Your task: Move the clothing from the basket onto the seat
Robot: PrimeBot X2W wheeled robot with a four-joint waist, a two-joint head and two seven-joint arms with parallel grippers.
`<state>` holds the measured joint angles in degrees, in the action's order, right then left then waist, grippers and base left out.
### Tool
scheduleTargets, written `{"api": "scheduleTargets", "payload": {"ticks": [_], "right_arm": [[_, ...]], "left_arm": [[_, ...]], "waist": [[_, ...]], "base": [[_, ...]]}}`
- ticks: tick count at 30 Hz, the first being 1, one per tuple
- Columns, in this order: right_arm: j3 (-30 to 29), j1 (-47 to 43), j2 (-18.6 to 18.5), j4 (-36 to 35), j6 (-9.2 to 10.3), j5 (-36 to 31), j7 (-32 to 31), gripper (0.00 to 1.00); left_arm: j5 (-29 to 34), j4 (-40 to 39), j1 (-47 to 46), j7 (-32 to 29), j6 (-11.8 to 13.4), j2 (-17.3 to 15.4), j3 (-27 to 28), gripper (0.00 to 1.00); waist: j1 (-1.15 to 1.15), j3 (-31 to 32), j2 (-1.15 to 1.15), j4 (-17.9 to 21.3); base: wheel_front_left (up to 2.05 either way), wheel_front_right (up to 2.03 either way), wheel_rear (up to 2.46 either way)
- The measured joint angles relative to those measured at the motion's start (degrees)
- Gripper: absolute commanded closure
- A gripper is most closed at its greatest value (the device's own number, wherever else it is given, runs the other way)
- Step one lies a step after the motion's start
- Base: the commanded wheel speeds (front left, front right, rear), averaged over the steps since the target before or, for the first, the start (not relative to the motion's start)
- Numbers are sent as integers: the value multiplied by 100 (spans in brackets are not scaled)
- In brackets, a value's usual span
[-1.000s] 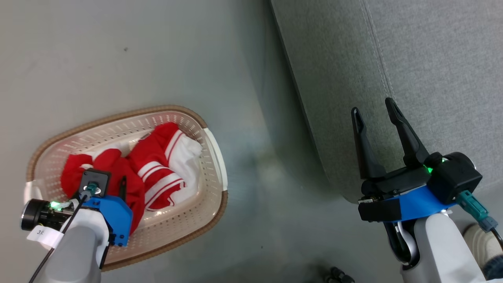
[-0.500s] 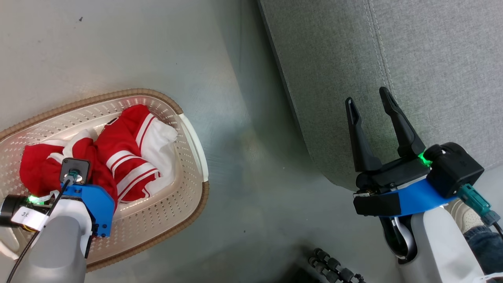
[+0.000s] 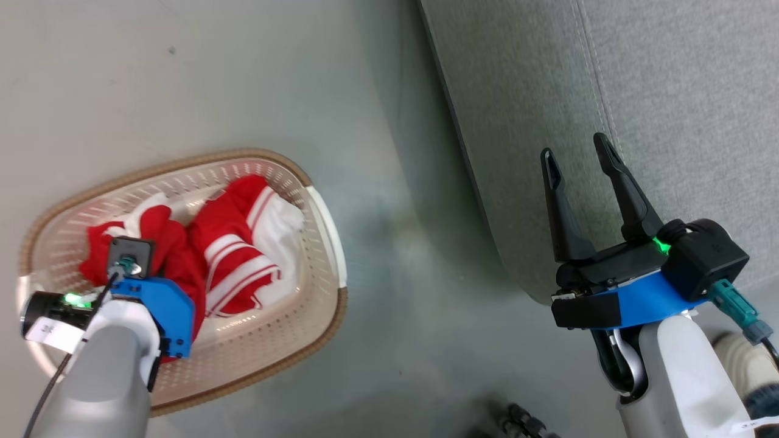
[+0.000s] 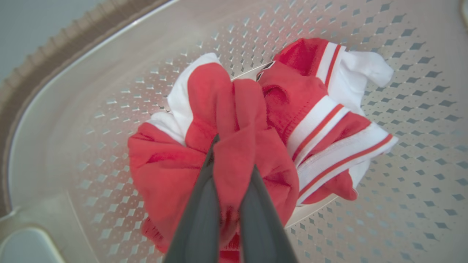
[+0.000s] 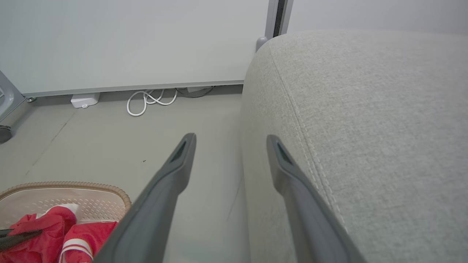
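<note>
left pincer point(image 4: 231, 159): tips buried in a fold of the plain red garment point(image 4: 164, 171) — can't see them
basket point(image 3: 319, 207): near-left part hidden under the left arm point(image 3: 103, 377)
seat point(image 3: 669, 91): cut off at top and right edges
dark object point(image 3: 517, 423): clipped by bottom edge — can't identify

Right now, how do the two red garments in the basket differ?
The plain red garment is nearly all red with a white edge; the striped garment has white bands and a white panel. The left gripper has its jaws shut on a fold of the plain red garment; the striped garment lies free beside it. Both are crumpled, touching, inside the basket.
</note>
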<state>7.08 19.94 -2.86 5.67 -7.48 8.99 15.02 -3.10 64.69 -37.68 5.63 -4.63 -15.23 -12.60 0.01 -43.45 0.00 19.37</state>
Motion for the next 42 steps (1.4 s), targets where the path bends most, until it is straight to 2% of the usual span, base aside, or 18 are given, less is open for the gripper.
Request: {"api": "scheduleTargets", "payload": {"ticks": [7,11,17,21,25,29,35,42], "right_arm": [[-144,-159,3,250,0,-352,0,0],[-182,-482,8,449,-1,-522,0,0],[-300,-980,7,636,-1,-665,1,0],[-310,-1250,5,744,-1,-747,0,0],[-346,-1461,5,801,0,-770,-1,0],[-331,-1563,4,791,0,-778,-35,0],[-242,-1664,4,709,0,-788,-142,0],[-85,-1762,4,628,0,-791,-269,0]], "left_arm": [[-54,305,113,364,-148,425,-271,100],[22,478,351,539,-200,784,-537,100],[-54,441,443,737,-257,1062,-940,100],[-523,56,452,747,-260,1234,-1481,100],[-1307,-861,589,501,-275,1217,-2399,100],[-1807,-1633,528,292,-277,1243,-3042,100],[-2348,-2382,156,81,-277,1236,-3445,100],[-2658,-2816,-218,-57,-241,1234,-3686,100]], "waist": [[0,751,0,-323],[-2,1371,0,-572],[-3,2371,0,-997],[-3,2964,1,-1304],[-3,3468,1,-1611],[-3,3852,1,-1885],[-2,4232,1,-2125],[-1,4443,1,-2102]], "base": [[0,0,0],[0,0,0],[0,0,0],[0,0,0],[0,0,0],[0,0,0],[0,0,0],[0,0,0]]}}
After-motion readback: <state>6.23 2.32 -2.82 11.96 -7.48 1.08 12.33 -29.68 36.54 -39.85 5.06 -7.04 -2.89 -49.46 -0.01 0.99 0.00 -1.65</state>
